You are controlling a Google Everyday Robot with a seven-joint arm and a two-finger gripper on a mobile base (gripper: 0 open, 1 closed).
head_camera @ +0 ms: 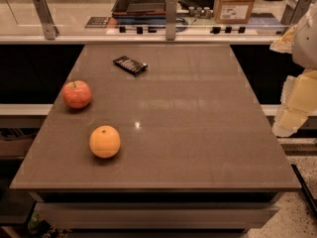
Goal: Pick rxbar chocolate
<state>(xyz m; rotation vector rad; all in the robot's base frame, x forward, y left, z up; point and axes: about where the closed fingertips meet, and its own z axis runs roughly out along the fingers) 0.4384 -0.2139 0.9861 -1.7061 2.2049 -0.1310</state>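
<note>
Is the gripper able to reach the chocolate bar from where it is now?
Probably yes: the gripper hangs off the right side of the table, with nothing between it and the chocolate bar; the apple and orange sit further left.

A flat brown table [198, 133] with a smooth, slightly glossy top carries three things, all on its left half and well apart from one another. The rxbar chocolate [130, 65] lies flat at about 11 o'clock from the table's centre, near the far edge and turned at a slant. The red apple [77, 94] sits at 10 o'clock, close to the left edge. The orange [104, 141] rests at 8 o'clock. The gripper [292, 108] hangs off the table at 3 o'clock, beyond its right edge.
</note>
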